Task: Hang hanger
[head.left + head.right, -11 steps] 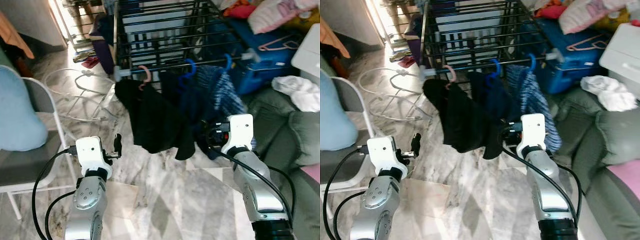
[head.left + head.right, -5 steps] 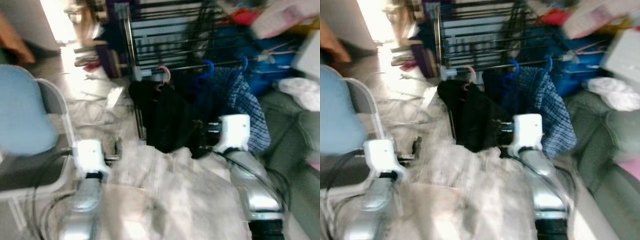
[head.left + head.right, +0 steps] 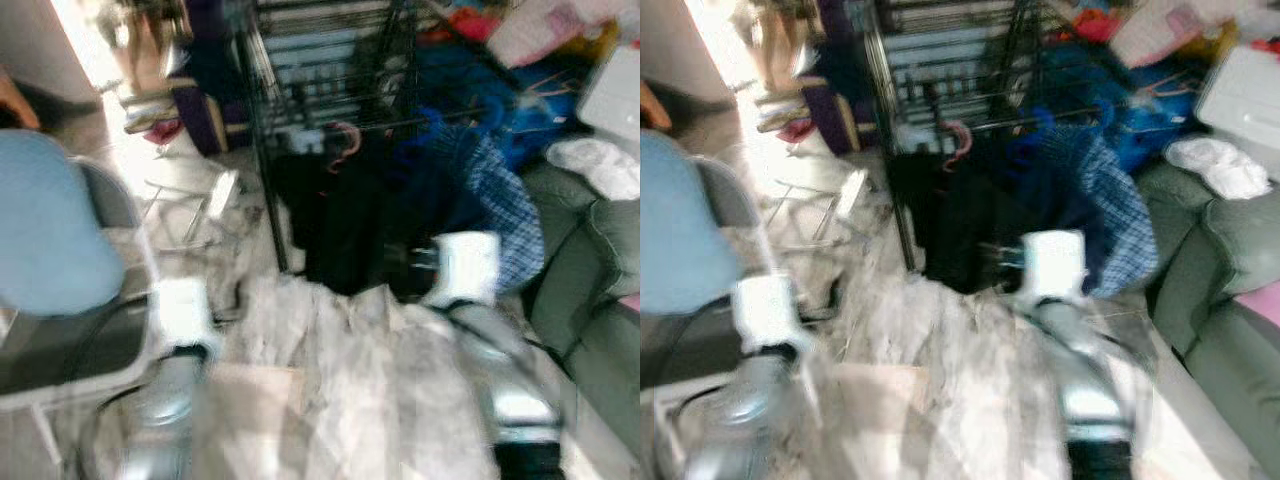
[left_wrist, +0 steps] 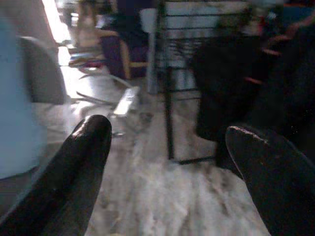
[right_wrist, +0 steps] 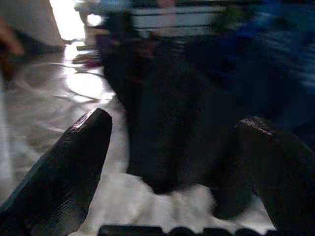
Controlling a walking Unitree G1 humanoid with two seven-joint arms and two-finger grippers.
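Observation:
A black drying rack (image 3: 330,60) stands ahead on the marble floor. From its front rail hangs a pink hanger (image 3: 343,140) with a black garment (image 3: 335,220). Beside it hang a dark blue garment and a blue plaid shirt (image 3: 505,215), whose blue hangers can be seen. My left gripper (image 4: 167,147) is open and holds nothing, low at the left, short of the rack. My right gripper (image 5: 177,147) is also open and holds nothing, close in front of the black garment (image 5: 167,98). The head views are blurred by motion.
A grey chair with a light blue cushion (image 3: 50,230) stands close at my left. A green sofa (image 3: 590,290) with a white cloth (image 3: 600,165) is at the right. A blue case (image 3: 500,90) and piled laundry lie behind the rack. White wire frames (image 3: 190,205) lie on the floor.
The whole picture has shifted and blurred, so the camera is moving; the rack and garments now sit further to the right. Both arms stay raised in front, grippers still open.

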